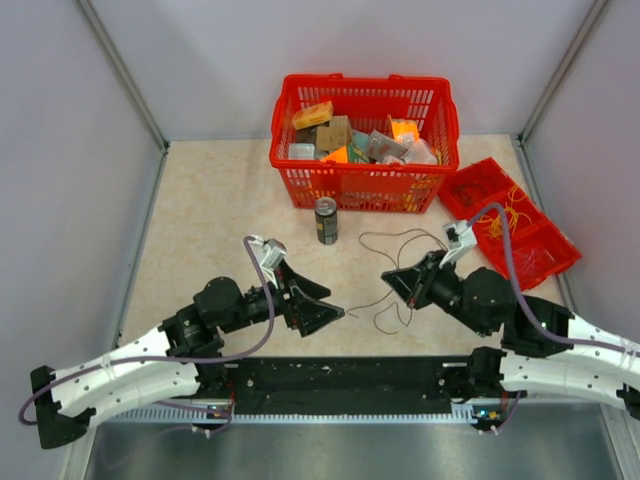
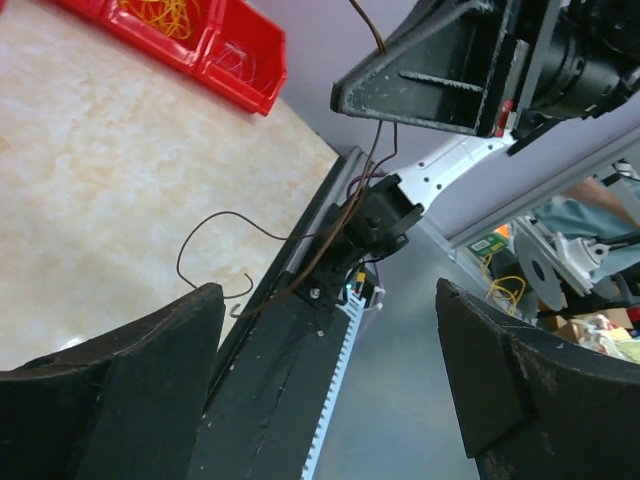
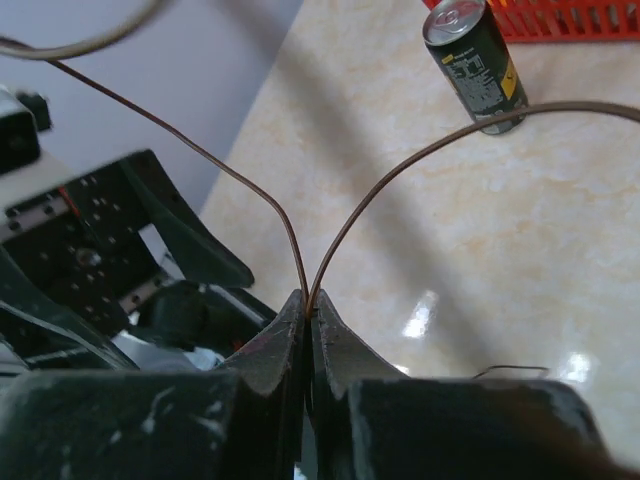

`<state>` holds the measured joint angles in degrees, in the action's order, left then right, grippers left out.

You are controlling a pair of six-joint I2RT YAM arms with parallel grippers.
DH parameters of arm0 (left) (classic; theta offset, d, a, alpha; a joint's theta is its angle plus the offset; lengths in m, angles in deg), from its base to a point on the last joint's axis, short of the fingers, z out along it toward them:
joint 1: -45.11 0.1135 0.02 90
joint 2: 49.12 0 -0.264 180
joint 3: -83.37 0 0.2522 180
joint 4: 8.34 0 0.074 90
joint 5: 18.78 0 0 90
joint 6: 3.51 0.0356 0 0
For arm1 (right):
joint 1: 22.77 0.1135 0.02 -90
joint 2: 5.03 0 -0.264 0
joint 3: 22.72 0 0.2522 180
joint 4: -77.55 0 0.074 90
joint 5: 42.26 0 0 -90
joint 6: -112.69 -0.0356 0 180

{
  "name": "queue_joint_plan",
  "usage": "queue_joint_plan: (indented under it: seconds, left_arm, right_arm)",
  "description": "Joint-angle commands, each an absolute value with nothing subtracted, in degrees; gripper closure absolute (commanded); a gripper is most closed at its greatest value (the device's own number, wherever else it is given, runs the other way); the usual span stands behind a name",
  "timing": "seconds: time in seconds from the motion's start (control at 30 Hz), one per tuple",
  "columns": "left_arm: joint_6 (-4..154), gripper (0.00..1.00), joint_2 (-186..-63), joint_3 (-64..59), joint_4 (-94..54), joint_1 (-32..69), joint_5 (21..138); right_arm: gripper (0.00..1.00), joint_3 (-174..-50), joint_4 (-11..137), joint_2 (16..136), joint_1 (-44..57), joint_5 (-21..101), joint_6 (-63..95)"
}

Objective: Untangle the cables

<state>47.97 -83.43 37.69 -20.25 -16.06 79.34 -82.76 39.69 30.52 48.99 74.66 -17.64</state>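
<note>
Thin dark brown cables (image 1: pixel 398 233) hang in loose loops above the beige table between the two grippers. My right gripper (image 1: pixel 386 278) is shut on a brown cable (image 3: pixel 252 184); two strands rise out of its closed tips (image 3: pixel 306 306) and curve apart. My left gripper (image 1: pixel 336 313) is open and empty, with its fingers (image 2: pixel 150 380) wide apart, pointing at the right gripper. A brown cable (image 2: pixel 215 216) curls in the air in the left wrist view and runs up to the right gripper (image 2: pixel 430 70). Yellow-orange cables (image 1: pixel 510 220) lie in a red tray.
A dark drink can (image 1: pixel 326 220) stands just behind the cables; it also shows in the right wrist view (image 3: pixel 475 60). A red basket (image 1: pixel 365 185) of boxes stands at the back. The red tray (image 1: pixel 545 255) sits at the right. A black rail (image 1: pixel 350 375) runs along the near edge.
</note>
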Motion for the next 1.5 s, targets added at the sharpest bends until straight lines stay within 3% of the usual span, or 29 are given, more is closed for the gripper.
queue_joint_plan:
  seconds: [0.0, 0.13, 0.37, 0.57, 0.87, 1.17, 1.3, 1.47]
  left_arm:
    - [43.51, 0.14, -85.06, 39.90, -3.91, -16.24, 82.83]
    - [45.96, 0.19, -88.31, 36.75, -6.35, -19.65, 77.14]
    - [60.19, 0.22, -99.19, 22.61, -21.29, -36.08, 44.98]
    - [66.27, 0.27, -111.33, 14.25, -27.62, -42.51, 31.42]
    - [68.73, 0.27, -119.78, 9.58, -25.71, -42.78, 30.00]
    - [68.73, 0.35, -123.47, 8.53, -24.21, -42.78, 31.14]
    - [68.82, 0.44, -125.40, 7.21, -24.82, -42.78, 29.91]
    - [68.39, 0.84, -126.38, 6.06, -26.14, -42.78, 29.57]
  right_arm:
    - [1.00, -83.68, 39.36, 30.65, 46.84, 74.55, -36.18]
    - [1.00, -83.50, 39.09, 33.64, 45.87, 74.37, -43.56]
    - [1.00, -82.01, 37.86, 35.14, 44.55, 78.23, -53.76]
    - [1.00, -81.56, 34.53, 34.70, 44.46, 82.81, -60.71]
    - [1.00, -82.09, 33.73, 34.44, 44.46, 83.52, -62.56]
    - [1.00, -81.22, 33.64, 33.91, 44.55, 83.08, -64.76]
    - [1.00, -80.95, 33.64, 33.82, 44.46, 82.81, -65.63]
    - [1.00, -79.99, 33.56, 33.56, 44.46, 82.46, -65.38]
